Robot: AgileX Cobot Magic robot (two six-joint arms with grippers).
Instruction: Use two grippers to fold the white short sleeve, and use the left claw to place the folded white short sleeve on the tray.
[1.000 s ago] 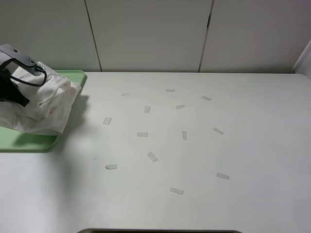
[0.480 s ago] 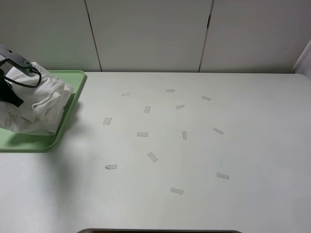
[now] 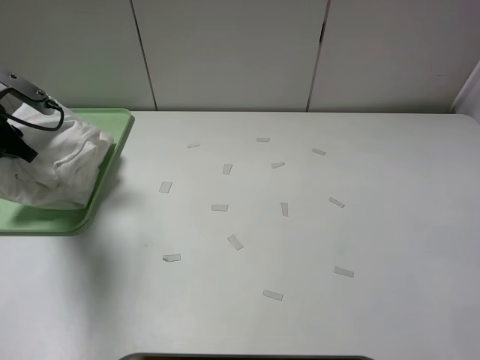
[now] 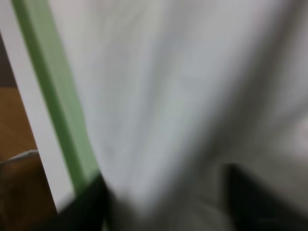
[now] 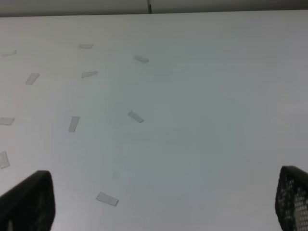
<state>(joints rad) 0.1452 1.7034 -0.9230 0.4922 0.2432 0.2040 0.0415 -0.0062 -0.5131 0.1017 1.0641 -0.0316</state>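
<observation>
The bundled soft white cotton T-shirt (image 3: 56, 165) has settled onto the flat light-green plastic tray (image 3: 112, 161), so placement appears nearly complete (left hand (image 3: 11, 139) grip state indeterminate; right hand (image 5: 159, 202) spread wide, empty).

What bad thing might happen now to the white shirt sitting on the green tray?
1. The white short sleeve lies bunched against the tray's right rim, so part of it may slump over onto the table.
2. The left gripper is right against the cloth. If fabric catches on a jaw as it lifts away, the shirt might get dragged up and come unfolded.
</observation>
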